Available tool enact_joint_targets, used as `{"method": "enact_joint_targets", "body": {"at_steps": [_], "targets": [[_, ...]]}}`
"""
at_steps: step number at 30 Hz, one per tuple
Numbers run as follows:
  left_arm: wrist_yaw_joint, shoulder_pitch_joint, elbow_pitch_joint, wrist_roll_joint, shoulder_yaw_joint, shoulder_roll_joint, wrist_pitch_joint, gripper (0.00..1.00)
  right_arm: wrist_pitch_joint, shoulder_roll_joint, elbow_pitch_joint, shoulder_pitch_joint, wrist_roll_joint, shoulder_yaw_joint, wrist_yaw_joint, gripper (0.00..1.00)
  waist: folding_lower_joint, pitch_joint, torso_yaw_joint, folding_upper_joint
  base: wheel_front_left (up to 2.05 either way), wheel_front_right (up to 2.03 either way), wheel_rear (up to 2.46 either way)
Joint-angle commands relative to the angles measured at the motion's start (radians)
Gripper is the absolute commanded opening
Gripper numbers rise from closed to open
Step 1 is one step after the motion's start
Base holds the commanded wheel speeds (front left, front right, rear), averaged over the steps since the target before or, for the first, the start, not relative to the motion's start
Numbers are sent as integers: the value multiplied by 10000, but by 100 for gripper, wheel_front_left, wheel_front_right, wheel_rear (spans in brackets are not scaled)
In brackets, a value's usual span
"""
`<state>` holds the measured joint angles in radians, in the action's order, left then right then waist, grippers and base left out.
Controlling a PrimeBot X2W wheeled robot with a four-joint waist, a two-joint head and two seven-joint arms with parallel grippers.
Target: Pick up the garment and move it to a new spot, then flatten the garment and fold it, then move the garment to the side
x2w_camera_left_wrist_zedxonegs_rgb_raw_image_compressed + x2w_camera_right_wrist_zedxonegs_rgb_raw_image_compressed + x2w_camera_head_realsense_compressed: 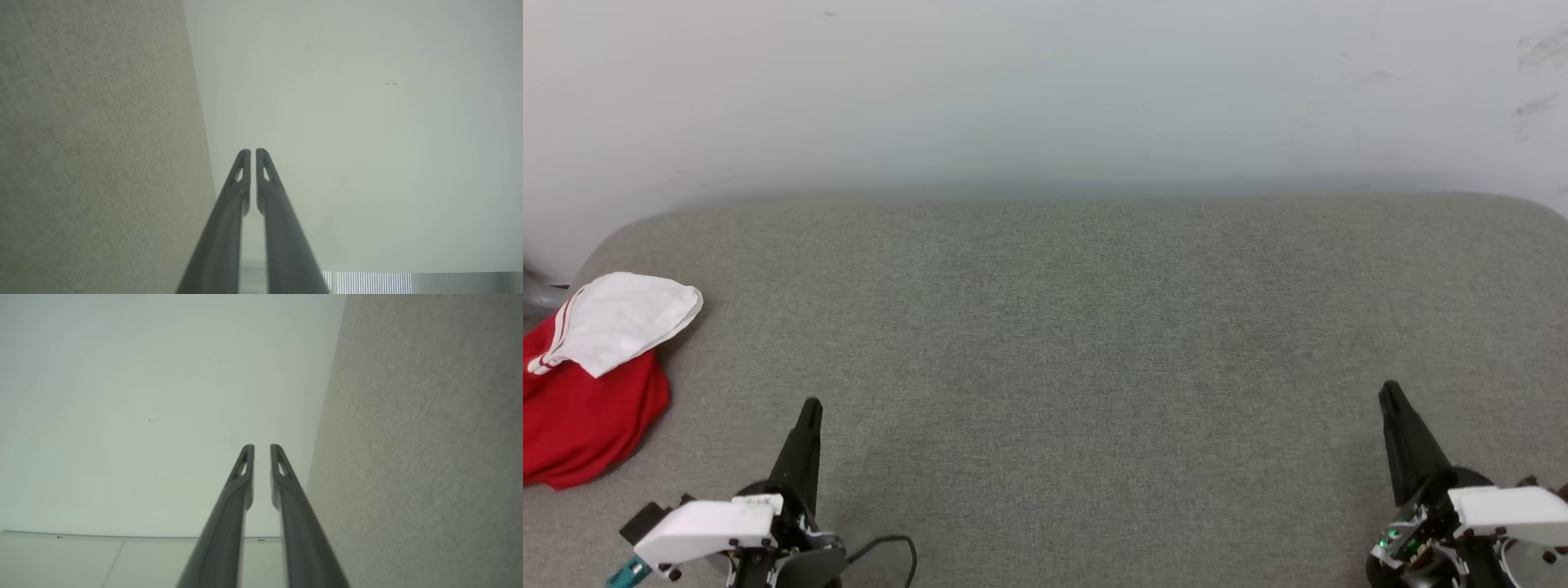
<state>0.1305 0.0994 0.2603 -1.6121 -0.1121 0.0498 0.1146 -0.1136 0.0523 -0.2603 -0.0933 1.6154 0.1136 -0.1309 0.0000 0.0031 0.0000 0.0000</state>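
The garment (pixel 592 408) lies crumpled at the far left edge of the grey padded surface (pixel 1062 327), red body below and a white sleeve with red seam stripes folded over the top. My left gripper (pixel 810 408) hovers to the garment's right, well apart from it and empty. In the left wrist view my left gripper (pixel 253 152) has its fingertips almost touching. My right gripper (pixel 1390 392) is far off at the lower right. Seen from the right wrist, my right gripper (pixel 262 447) shows a slim gap between its tips with nothing in it.
A pale wall (pixel 1045 82) rises behind the surface's rounded back edge. A black cable (pixel 894 543) loops beside my left wrist. Part of a grey object (pixel 535 296) shows at the left edge, behind the garment.
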Motion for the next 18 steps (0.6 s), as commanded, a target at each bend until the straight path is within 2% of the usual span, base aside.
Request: {"method": "enact_joint_targets", "body": {"at_steps": [1, 12, 18], "targets": [[0, 17, -117, 24, 154, 0, -112, 100, 118, -1, 128, 24, -73, -94, 0, 100, 0, 3, -2, 0, 0, 0, 0], [1, 25, -781, 332, 610, 2, -694, 100, 670, 39, 682, 192, -456, -522, 0, 100, 0, -2, -7, 0, 0, 0, 0], [1, -28, -1169, 899, 695, 3, -963, 100, 957, 86, 894, 254, -1059, -657, 0, 100, 0, -10, -9, 0, 0, 0, 0]]}}
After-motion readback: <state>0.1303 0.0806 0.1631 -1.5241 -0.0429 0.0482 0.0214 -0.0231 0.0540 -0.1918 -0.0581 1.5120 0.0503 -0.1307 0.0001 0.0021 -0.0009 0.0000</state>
